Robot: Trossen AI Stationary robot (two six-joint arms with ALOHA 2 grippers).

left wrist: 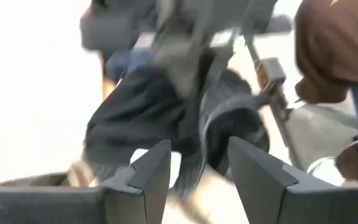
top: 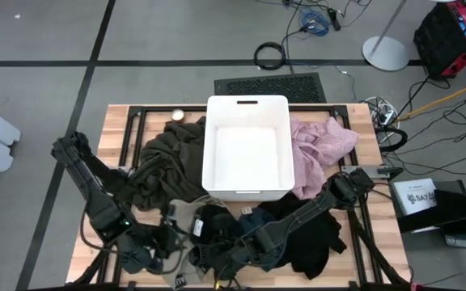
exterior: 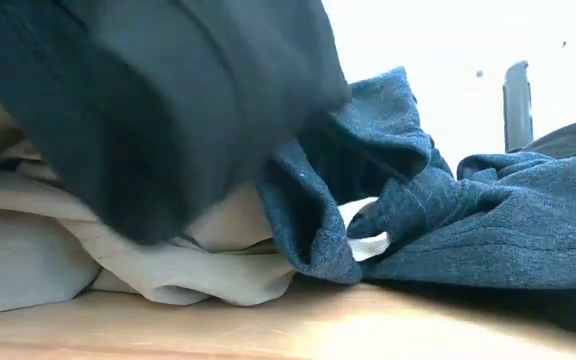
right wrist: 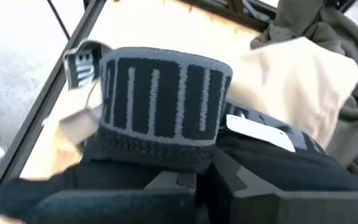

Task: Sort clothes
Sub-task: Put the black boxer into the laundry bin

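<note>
The clothes lie around a white bin (top: 247, 153): a dark olive one (top: 164, 166) to its left, a pale pink one (top: 324, 148) to its right, and a black one (top: 314, 238) at the near right. A navy-teal garment (exterior: 468, 215) and a beige one (exterior: 198, 265) lie by the near edge. My right gripper (right wrist: 205, 180) is shut on a dark garment with a grey-lettered waistband (right wrist: 163, 102), near the front edge (top: 209, 260). My left gripper (left wrist: 199, 165) stands open beside it (top: 167, 242), nothing between its fingers. My right gripper pinches the dark cloth just under the lettered waistband (right wrist: 160, 155) between its two shut fingers. It comes slanting down from the table's far right. The waistband stands bunched up in front of the fingertips. The fingers hide how many layers they have.
The white bin stands at the table's middle, toward its far edge. A small round object (top: 178, 115) lies at the far left of the table. Bare wood (top: 95, 259) shows at the near left. Cables and a stand's round base lie on the floor beyond the table.
</note>
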